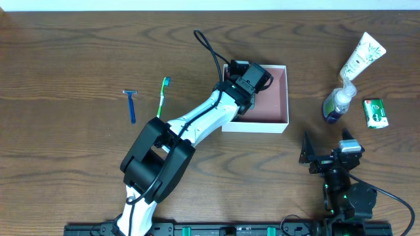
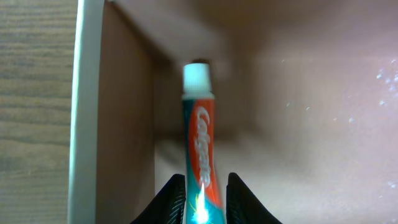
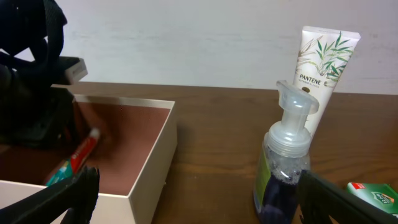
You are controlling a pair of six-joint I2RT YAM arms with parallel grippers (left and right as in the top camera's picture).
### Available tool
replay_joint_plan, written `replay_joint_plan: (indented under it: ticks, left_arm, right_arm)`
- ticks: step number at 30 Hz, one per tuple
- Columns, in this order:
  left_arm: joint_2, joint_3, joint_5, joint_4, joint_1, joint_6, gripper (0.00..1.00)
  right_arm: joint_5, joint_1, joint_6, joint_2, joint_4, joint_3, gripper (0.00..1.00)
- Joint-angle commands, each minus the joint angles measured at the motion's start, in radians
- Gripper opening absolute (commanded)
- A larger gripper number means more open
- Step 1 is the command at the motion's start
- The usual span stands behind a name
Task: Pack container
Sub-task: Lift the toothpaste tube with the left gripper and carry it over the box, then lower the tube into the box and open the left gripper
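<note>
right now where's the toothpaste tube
In the left wrist view the toothpaste tube is between the left pincer fingers, inside the container close to its white side wall, cap pointing away from the pincer.

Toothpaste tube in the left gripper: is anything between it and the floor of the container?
Nothing visible. The left gripper has the toothpaste tube between its fingers, already inside the container, close to one side wall. The pink-brown floor around the tube looks bare in the left wrist view.
</note>
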Motion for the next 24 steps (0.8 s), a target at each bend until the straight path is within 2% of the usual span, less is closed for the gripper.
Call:
replay_joint_plan:
  ticks: [1, 13, 15, 24]
  left_arm:
    - [0.014, -0.003, -0.005, -0.024, 0.001, -0.01, 0.24]
    - [-0.002, 0.005, -0.005, -0.01, 0.001, 0.009, 0.25]
    - [-0.022, 0.016, -0.005, -0.006, -0.001, 0.039, 0.28]
    - [-0.227, 0.041, -0.01, -0.02, 0.001, 0.076, 0.3]
  right_arm:
    - [0.006, 0.011, -0.018, -0.006, -0.002, -0.004, 0.99]
    - [0.006, 0.011, -0.018, -0.006, -0.002, -0.004, 0.99]
    - [0.006, 0.011, -0.019, -0.006, -0.002, -0.004, 0.99]
    - [0.006, 0.011, -0.018, -0.006, -0.002, -0.004, 0.99]
